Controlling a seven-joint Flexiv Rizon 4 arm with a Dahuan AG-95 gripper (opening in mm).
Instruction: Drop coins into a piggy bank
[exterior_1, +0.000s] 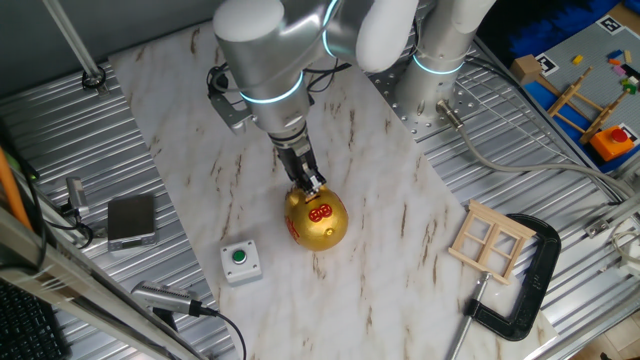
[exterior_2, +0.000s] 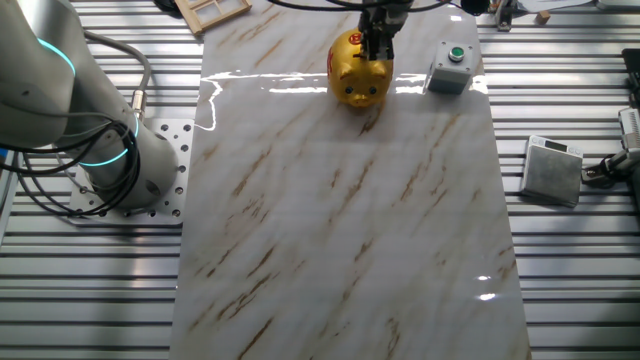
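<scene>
Piggy bank is our landmark: we see the shiny gold pig with red markings standing on the marble-patterned board. Directly above its back hangs the gripper, its fingertips at or just over the top of the pig; we cannot tell whether they touch it. The fingers are closed, but we cannot tell whether they pinch a coin. Just beside the pig sits a small grey box with a green button. Farther off, beyond the board's edge from the pig, we see a small wooden frame against a black C-clamp.
</scene>
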